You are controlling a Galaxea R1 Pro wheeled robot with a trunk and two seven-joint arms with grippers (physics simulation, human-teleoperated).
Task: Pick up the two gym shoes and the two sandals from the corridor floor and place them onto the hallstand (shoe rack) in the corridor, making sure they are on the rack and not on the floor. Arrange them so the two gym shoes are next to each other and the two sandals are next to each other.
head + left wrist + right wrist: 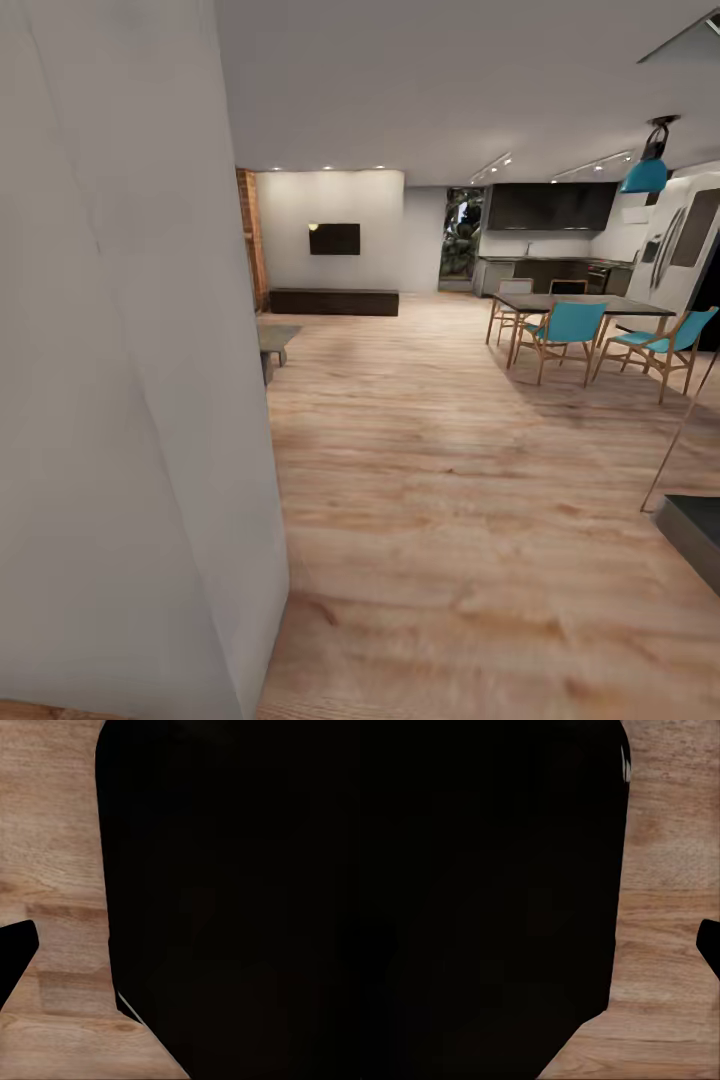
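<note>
Wood-plank floor (450,520), 1 dining table (580,303) w/ 2 teal chairs (570,325).

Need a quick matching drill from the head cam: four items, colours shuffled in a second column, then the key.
Things:
1. chair seats
2. wall screen
3. floor
4. near wall

Colours:
A. light brown wood
B. pale grey
C. teal
D. black

Pairs: 1-C, 2-D, 3-A, 4-B
</note>
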